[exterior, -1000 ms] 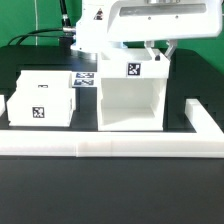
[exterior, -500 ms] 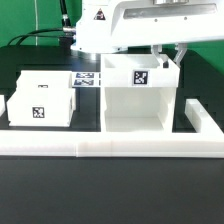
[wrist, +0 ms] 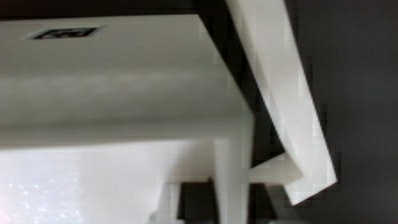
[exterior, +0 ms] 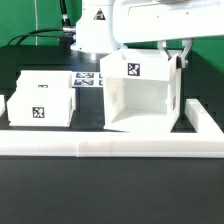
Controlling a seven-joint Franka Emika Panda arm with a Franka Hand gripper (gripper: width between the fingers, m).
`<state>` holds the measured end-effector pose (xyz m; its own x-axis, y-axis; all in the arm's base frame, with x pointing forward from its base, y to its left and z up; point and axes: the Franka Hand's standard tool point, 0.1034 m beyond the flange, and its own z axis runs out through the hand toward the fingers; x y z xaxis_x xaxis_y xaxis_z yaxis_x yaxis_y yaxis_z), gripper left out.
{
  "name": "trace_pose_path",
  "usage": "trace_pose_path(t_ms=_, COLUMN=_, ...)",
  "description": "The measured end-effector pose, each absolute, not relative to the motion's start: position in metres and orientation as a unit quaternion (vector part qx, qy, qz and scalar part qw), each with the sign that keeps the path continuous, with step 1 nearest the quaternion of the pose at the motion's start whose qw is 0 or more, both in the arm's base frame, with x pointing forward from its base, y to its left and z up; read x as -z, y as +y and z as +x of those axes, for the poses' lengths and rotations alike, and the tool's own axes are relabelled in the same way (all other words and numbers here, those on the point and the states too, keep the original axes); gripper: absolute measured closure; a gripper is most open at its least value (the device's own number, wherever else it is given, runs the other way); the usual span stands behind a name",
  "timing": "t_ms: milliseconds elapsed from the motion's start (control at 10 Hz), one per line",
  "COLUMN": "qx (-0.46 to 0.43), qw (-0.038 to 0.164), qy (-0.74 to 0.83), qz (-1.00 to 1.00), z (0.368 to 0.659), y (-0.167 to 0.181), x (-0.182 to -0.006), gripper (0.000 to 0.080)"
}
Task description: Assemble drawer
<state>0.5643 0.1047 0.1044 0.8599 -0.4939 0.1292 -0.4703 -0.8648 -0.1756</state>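
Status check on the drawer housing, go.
Gripper shut on top edge of housing. It sits upright, skewed to the border bar. Tray box apart, exterior view's left. Nothing blocking.

This is a robotics lab bench, laid out as a test rig. A white robot arm (exterior: 95, 35) stands at the back of a bare black table (exterior: 110, 195), and black cables (exterior: 40, 33) run along behind it. A plain green backdrop (exterior: 25, 12) closes off the rear. A low white border bar (exterior: 100, 148) fences the working area along the front and on the exterior view's right. Printed black-and-white square tags (exterior: 133, 69) for camera tracking sit on the flat marker board (exterior: 88, 80), on the white plastic housing (exterior: 140, 100) and on the smaller box (exterior: 40, 98) near it.
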Motion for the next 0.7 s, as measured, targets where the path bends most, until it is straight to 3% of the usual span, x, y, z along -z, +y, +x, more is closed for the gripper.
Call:
trace_pose_path(t_ms=400, qx=0.098, qw=0.096, qy=0.349, qz=-0.927, z=0.5741, y=0.1053, x=-0.1098, gripper=0.0757)
trace_pose_path(t_ms=700, qx=0.08, qw=0.114, qy=0.48, qz=-0.866, z=0.5649, y=0.1026, x=-0.1082, gripper=0.0755)
